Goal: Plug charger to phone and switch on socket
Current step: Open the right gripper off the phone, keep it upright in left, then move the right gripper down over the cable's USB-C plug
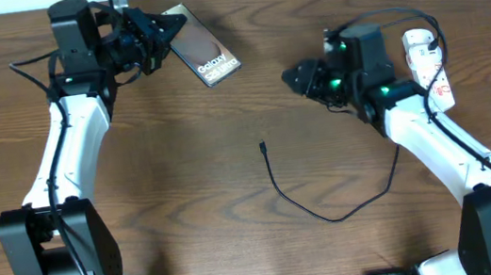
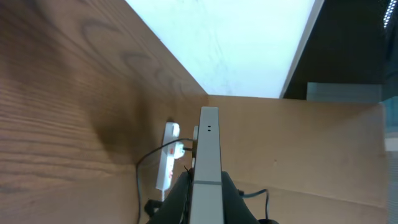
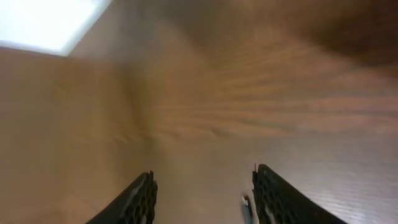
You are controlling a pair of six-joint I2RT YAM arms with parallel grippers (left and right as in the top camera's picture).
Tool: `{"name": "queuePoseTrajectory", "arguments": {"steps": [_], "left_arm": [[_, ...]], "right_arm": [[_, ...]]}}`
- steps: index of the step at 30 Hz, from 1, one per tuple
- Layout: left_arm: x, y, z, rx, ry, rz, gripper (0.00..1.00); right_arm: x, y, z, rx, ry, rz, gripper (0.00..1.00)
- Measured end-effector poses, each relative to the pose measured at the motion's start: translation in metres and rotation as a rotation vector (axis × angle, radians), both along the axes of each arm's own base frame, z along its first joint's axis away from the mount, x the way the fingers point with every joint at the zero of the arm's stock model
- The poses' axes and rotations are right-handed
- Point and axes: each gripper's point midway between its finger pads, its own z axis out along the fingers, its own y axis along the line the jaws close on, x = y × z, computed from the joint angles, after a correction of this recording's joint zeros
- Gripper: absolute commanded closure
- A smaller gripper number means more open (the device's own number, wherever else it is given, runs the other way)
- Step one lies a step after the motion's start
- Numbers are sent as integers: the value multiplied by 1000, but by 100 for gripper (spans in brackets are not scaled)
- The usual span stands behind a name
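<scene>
**Phone clamped at one end, cable loose on the wood**

One flat, dark, rectangular phone (image 1: pixel 205 46) with white lettering sits pinched at its end in the left gripper (image 1: pixel 166 36); the wrist view shows its thin grey edge. One thin black charger (image 1: pixel 304 208) lies below and right of the phone in a loose curve, its tiny tip (image 1: pixel 263 145) free on the grained wooden table (image 1: pixel 183 165). One white, round-ended socket (image 1: pixel 426 61) lies far right of the phone, partly covered by the right arm. The right gripper (image 1: pixel 295 78) stands with jaws apart, empty.

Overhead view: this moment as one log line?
left gripper: shut on Galaxy S25 Ultra phone | right gripper: open, empty | charger tip: on table
</scene>
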Motion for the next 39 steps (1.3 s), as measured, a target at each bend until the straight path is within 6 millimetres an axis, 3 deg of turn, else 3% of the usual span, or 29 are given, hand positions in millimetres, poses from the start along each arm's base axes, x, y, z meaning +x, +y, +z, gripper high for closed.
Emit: {"name": "queuePoseTrajectory", "arguments": {"steps": [9, 14, 19, 30, 39], "left_arm": [[-5, 13, -2, -62, 30, -47, 93], [-2, 14, -15, -98, 38, -99, 93], [-7, 9, -10, -126, 15, -160, 93], [-9, 7, -5, -135, -12, -190, 93], [-8, 7, -3, -131, -30, -192, 93]], "right_arm": [[-41, 42, -25, -217, -19, 222, 58], [-54, 59, -59, -299, 20, 288, 60], [-61, 62, -92, -371, 98, 323, 62], [-68, 64, -105, -434, 150, 350, 69], [-83, 71, -138, -484, 215, 389, 75]]}}
